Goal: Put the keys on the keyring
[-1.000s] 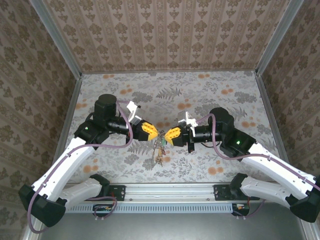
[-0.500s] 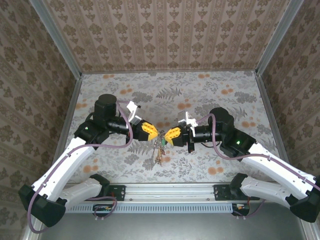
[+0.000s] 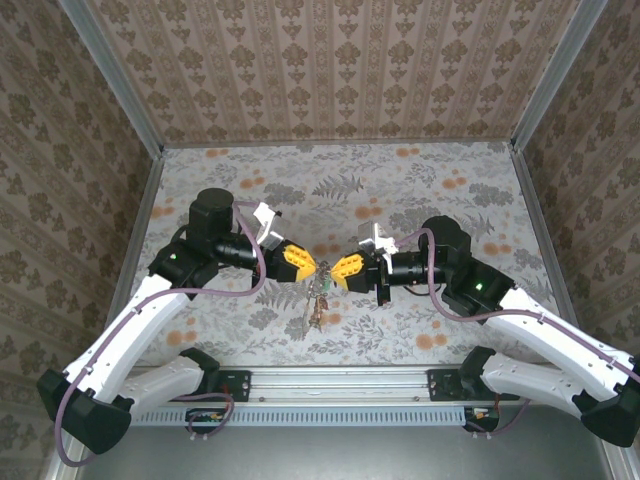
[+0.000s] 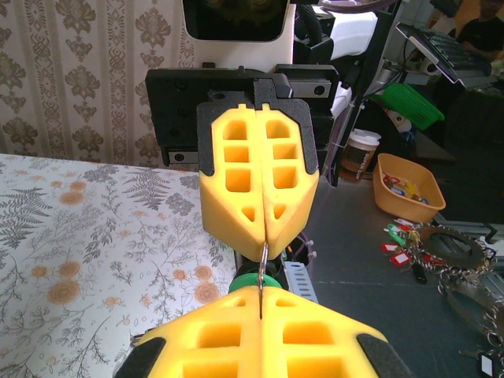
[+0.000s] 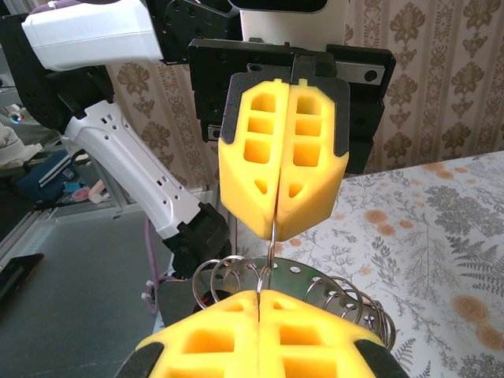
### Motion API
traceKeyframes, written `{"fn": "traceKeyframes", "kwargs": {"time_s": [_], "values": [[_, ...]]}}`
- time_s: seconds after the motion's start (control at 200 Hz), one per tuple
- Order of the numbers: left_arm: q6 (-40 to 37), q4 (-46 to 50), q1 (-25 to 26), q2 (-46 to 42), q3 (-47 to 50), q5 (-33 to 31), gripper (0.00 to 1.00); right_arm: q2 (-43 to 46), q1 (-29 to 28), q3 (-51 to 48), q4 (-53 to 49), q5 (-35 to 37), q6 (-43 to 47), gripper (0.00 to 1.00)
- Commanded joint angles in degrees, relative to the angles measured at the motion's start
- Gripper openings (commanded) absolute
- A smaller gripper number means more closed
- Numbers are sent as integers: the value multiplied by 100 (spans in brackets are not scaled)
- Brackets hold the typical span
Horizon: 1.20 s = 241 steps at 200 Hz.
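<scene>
**Top external.** The left gripper point(image 3: 307, 266) and right gripper point(image 3: 338, 270) meet tip to tip, one on each side of the keyring point(image 3: 321, 284). Both are clenched on its wire. The keys point(image 3: 316, 314) dangle just below the keyring, over the floral table point(image 3: 420, 190). Compared with a second ago neither arm has shifted noticeably, so threading seems paused, or possibly finished.

**Left wrist.** The left gripper's pads point(image 4: 315, 335) are closed on the thin wire, and the right gripper pinches it directly opposite.

**Right wrist.** The same double grip is seen from the other side. Small split rings point(image 5: 340, 298) hang beside the keyring wire.
</scene>
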State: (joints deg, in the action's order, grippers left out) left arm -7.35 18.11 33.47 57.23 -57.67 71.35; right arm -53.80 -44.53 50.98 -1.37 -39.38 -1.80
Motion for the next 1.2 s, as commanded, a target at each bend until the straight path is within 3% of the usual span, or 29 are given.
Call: {"fn": "traceKeyframes", "kwargs": {"time_s": [0.0,1.2], "values": [[-132,68,45,-129,-158,135,0,-26,-16,-79,270,-176,-105,0],[-139,47,54,-150,-161,151,0,-261,-12,-10,656,-253,-215,0]]}}
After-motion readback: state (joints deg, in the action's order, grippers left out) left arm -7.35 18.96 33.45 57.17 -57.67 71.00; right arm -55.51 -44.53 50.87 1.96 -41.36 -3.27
